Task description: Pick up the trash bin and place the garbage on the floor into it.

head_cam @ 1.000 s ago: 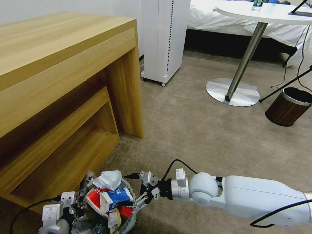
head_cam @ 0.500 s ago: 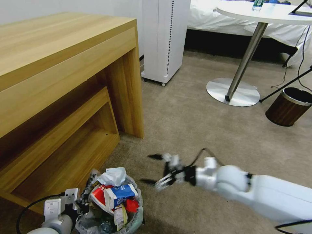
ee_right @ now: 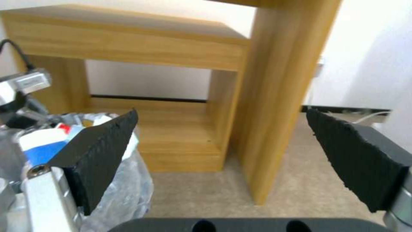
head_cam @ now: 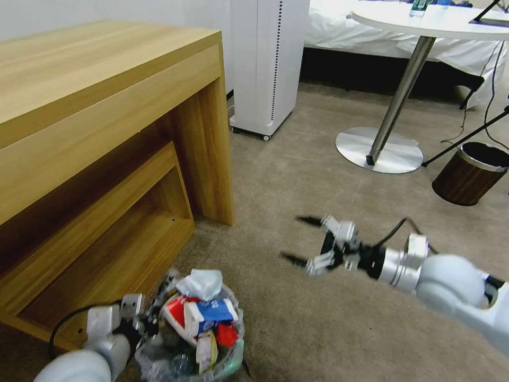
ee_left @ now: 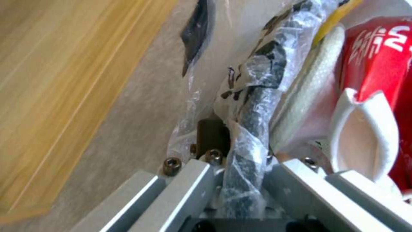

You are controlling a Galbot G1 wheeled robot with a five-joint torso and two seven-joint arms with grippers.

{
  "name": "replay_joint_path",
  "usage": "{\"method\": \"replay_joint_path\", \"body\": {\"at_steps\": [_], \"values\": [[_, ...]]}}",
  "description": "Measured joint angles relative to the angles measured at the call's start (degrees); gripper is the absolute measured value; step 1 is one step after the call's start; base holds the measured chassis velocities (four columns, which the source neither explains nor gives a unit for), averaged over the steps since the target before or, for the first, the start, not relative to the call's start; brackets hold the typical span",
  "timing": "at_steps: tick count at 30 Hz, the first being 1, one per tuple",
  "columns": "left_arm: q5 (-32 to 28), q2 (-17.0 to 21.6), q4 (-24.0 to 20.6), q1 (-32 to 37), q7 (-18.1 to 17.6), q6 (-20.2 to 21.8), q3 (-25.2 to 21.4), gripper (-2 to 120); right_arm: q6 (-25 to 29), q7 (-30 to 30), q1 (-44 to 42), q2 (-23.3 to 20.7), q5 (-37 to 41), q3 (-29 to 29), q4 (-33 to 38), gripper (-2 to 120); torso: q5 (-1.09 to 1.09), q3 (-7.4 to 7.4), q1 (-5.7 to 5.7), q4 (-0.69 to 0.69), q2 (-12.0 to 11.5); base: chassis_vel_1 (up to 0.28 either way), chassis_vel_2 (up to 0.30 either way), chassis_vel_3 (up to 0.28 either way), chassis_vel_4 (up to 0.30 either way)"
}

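The trash bin point(head_cam: 228, 362), lined with a crinkled clear bag, sits low at the front left of the head view. It is packed with garbage: crumpled white paper point(head_cam: 202, 282), a blue-white carton point(head_cam: 211, 313) and red wrappers point(head_cam: 228, 334). My left gripper point(head_cam: 144, 324) is shut on the bin's rim point(ee_left: 253, 109), with the bag-wrapped edge between its fingers point(ee_left: 189, 183). My right gripper point(head_cam: 292, 237) hangs open and holds nothing above the beige floor point(head_cam: 318, 175), right of the bin and apart from it. Its wrist view shows the bin's bag point(ee_right: 128, 187) beside one of its wide-spread pads point(ee_right: 103, 151).
A wooden desk point(head_cam: 106, 106) with a lower shelf stands close on the left. A white floor appliance point(head_cam: 268, 63) is behind it. A round table's metal base point(head_cam: 379, 151) and a brown wood-grain bin point(head_cam: 469, 175) stand at the far right.
My right gripper has drawn away from the bin, up and to the right, staying open. The bin in my left gripper has shifted a little to the right.
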Motion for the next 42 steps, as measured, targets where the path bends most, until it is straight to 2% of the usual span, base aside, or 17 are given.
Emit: {"method": "replay_joint_path", "body": {"at_steps": [3,4,7,8,12,13,16,17,20,27,35,42], "values": [[-1.36,1.03,1.85,-7.21,-0.3,-0.66,7.37,0,0.13,0.63,0.13,0.31,0.18,0.2,-1.94,100,0.0,0.01,0.0,0.0,0.0,0.0,0.0,0.0,0.0],[-1.36,1.03,1.85,-7.21,-0.3,-0.66,7.37,0,0.13,0.63,0.13,0.31,0.18,0.2,-1.94,100,0.0,0.01,0.0,0.0,0.0,0.0,0.0,0.0,0.0],[-2.36,0.24,3.95,-15.36,-0.71,-1.45,15.87,0,0.2,1.12,0.11,0.83,0.16,0.34,-3.55,100,0.0,0.01,0.0,0.0,0.0,0.0,0.0,0.0,0.0],[-2.36,0.24,3.95,-15.36,-0.71,-1.45,15.87,0,0.2,1.12,0.11,0.83,0.16,0.34,-3.55,100,0.0,0.01,0.0,0.0,0.0,0.0,0.0,0.0,0.0],[-2.95,-1.51,7.12,-26.04,-1.07,-2.6,24.77,0,0.43,1.49,-0.41,1.34,-0.1,0.36,-5.0,100,0.0,0.01,0.0,0.0,-0.01,0.0,0.0,0.0,0.0],[-2.95,-1.51,7.12,-26.04,-1.07,-2.6,24.77,0,0.43,1.49,-0.41,1.34,-0.1,0.36,-5.0,100,0.0,0.01,0.0,0.0,-0.01,0.0,0.0,0.0,0.0],[-4.46,-2.66,9.39,-33.41,-1.82,-3.1,32.51,0,0.81,1.57,-1.74,1.7,-0.71,0.77,-5.37,100,0.0,0.01,0.0,0.0,0.0,0.0,0.0,0.0,0.0],[-4.46,-2.66,9.39,-33.41,-1.82,-3.1,32.51,0,0.81,1.57,-1.74,1.7,-0.71,0.77,-5.37,100,0.0,0.01,0.0,0.0,0.0,0.0,0.0,0.0,0.0],[-5.56,-3.96,11.25,-38.12,-2.49,-3.39,37.64,0,0.99,1.55,-1.95,2.21,-0.72,1.04,-5.58,100,-0.01,0.01,0.0,-0.01,0.0,0.0,0.0,0.0,0.0],[-4.88,-5.17,12.72,-39.96,-2.34,-3.25,41.19,0,1.14,1.55,-1.82,3.03,-0.85,0.97,-6.49,100,0.0,0.0,0.0,0.0,0.0,0.0,0.0,0.0,0.0],[-3.63,-6.71,14.11,-41.39,-2.58,-3.55,43.22,0,1.48,1.55,-2.64,2.81,-1.03,1.35,-6.01,100,0.0,0.0,0.0,0.01,0.0,0.0,0.0,0.0,0.0],[-3.68,-8.65,15.87,-45.24,-3.73,-5.35,45.55,0,1.81,1.59,-3.92,2.73,-1.17,2.19,-5.74,100,-0.02,0.0,0.0,0.0,0.0,0.0,0.0,0.0,0.0]]}}
